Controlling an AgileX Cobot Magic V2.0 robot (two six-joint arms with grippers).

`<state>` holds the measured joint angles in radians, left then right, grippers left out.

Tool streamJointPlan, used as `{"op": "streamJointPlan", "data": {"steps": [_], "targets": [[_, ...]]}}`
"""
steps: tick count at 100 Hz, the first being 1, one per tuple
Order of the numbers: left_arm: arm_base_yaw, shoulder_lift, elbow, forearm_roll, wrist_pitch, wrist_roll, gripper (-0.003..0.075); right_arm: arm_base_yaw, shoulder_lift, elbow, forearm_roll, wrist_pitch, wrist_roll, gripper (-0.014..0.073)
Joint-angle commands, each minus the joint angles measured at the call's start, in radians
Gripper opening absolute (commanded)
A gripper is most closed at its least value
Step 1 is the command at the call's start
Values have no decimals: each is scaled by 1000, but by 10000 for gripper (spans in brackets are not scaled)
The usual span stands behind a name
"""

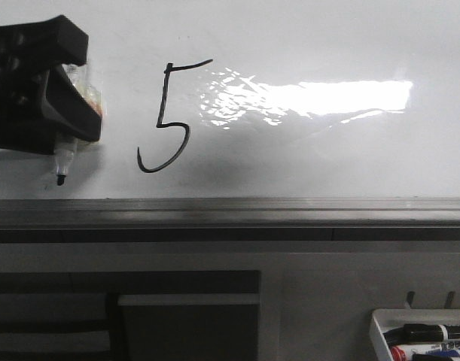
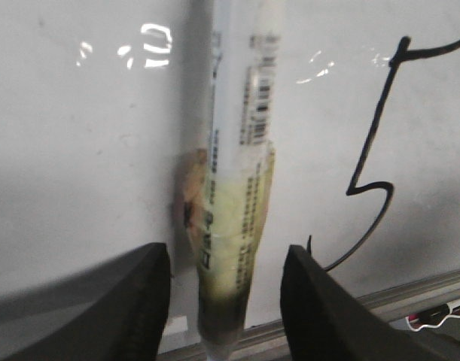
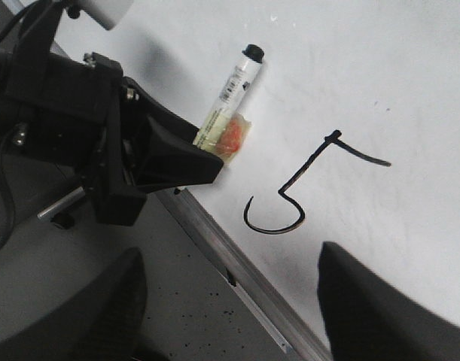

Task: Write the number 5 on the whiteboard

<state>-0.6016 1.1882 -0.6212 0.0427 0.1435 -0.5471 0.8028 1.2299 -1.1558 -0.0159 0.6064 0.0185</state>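
Observation:
The number 5 (image 1: 162,94) is drawn in thin black line on the whiteboard (image 1: 327,45), left of a bright glare patch. My left gripper (image 1: 90,83) is left of the digit and open around a white marker (image 1: 64,162) wrapped in yellowish tape. The marker's black tip points down, near the grey rail (image 1: 290,210). In the left wrist view the marker (image 2: 241,113) runs between the fingers (image 2: 139,301), with the 5 (image 2: 373,128) beside it. My right gripper (image 3: 230,263) is open and empty, facing the rail (image 3: 214,233), the 5 (image 3: 309,162) and the marker (image 3: 233,83).
A small white tray (image 1: 376,331) with several markers (image 1: 425,331) sits at the lower right, below the board. Dark panels and a grey ledge lie under the rail. A speckled grey floor (image 3: 184,301) shows beyond the board's edge.

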Motion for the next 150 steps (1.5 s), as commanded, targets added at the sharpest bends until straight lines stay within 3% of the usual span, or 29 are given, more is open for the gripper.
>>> {"op": "streamJointPlan", "data": {"steps": [1, 16, 28, 35, 50, 79, 103, 122, 150], "targets": [[2, -61, -28, 3, -56, -9, 317, -8, -29, -27, -11, -77, -9, 426], [2, -147, -24, 13, -28, -9, 317, -8, -35, -27, -11, -75, -9, 316], [0, -249, -8, 56, -13, -7, 310, -8, -67, -25, -11, -73, 4, 65], [0, -322, 5, 81, -15, 6, 260, -8, -102, -5, -11, -92, 4, -72], [0, -481, 54, 87, -30, 9, -22, -8, -225, 126, -18, -228, 9, -61], [0, -769, 298, 306, -168, 11, -20, -8, -638, 631, -44, -628, 9, -61], [0, -870, 438, 347, -271, 11, -20, -8, -959, 931, -49, -631, 9, -61], [0, -870, 442, 347, -269, 11, -20, -8, -1101, 1023, -49, -633, 9, -61], [0, -870, 442, 347, -267, 11, -20, -8, -1112, 1031, -49, -626, 9, -61]]}}
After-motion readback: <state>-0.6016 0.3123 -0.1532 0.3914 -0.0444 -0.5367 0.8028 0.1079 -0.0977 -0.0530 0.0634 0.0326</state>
